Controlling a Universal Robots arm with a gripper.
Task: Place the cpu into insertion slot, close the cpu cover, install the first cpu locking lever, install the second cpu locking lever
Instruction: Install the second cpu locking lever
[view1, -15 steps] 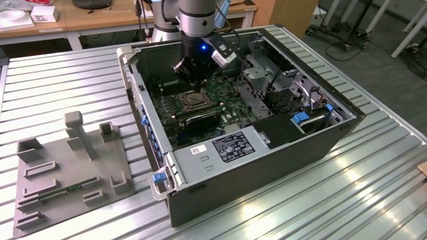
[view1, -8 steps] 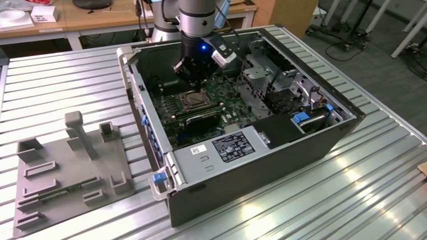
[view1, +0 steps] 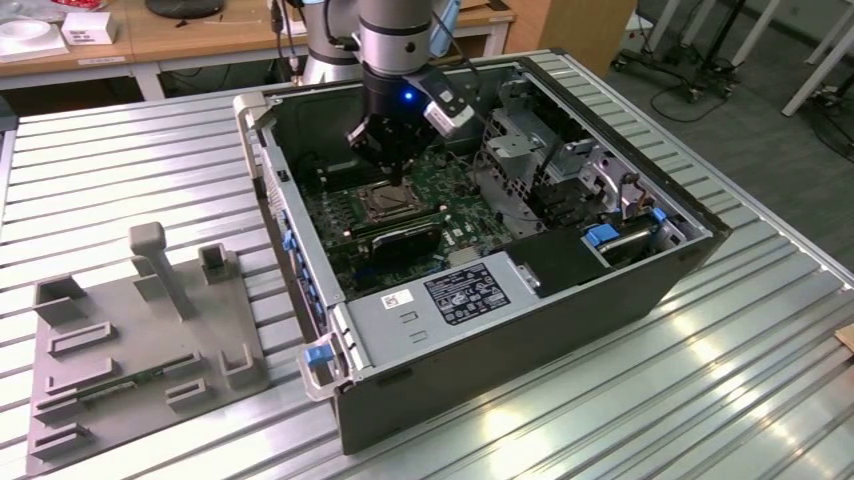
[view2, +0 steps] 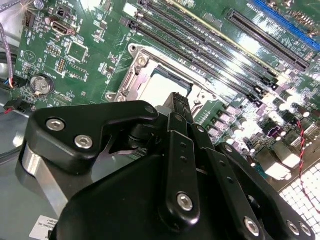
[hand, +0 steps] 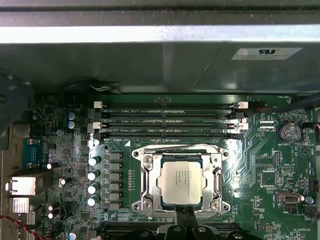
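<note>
Hanging inside the open computer case (view1: 641, 290), the claw (view2: 179, 102) has fingers pressed together, holding nothing, tips at the socket's (hand: 145, 172) edge. Chip (hand: 183, 182) seated in the socket, metal cover (hand: 216, 161) closed over it. Case on ribbed surface (view1: 667, 400).

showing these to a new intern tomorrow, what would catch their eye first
First the open computer case on the ribbed metal table, with the robot arm reaching down into it and its gripper just above the motherboard. In the first wrist view the cpu stands out, pale and square, lying in the insertion slot with the silvery cpu cover framing it. To the exterior view's left sits a grey fixture tray.
</note>
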